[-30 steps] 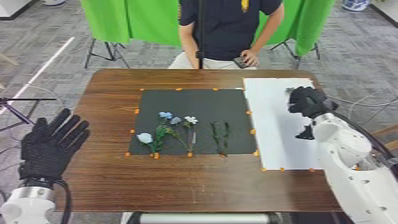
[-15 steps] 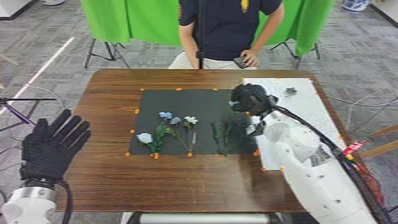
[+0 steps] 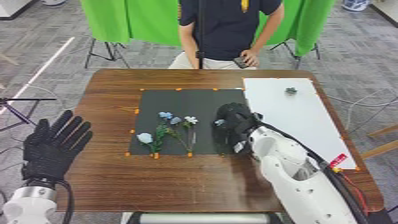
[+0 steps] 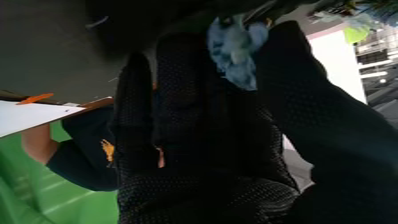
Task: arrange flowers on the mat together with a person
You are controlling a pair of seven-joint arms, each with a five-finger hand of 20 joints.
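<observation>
My right hand (image 3: 234,125) is low over the right part of the black mat (image 3: 185,96), covering the green stems there. In the right wrist view, a pale blue flower (image 4: 233,52) sits between thumb and fingers of the right hand (image 4: 204,115), which is shut on it. Further left on the mat lie a white flower (image 3: 145,137), blue flowers (image 3: 165,115) and a small white flower (image 3: 191,120) with green stems. My left hand (image 3: 51,145) is open, palm up, beside the table's left edge.
A white sheet (image 3: 289,117) lies right of the mat, with a small dark green cluster (image 3: 290,90) near its far end. Orange tabs mark the borders of mat and sheet. The brown table (image 3: 169,187) extends toward the robot. My right forearm crosses the near right side.
My right hand has moved left from the white sheet onto the right part of the mat and nearer the robot, uncovering the dark green cluster. The left hand has stayed almost still.
</observation>
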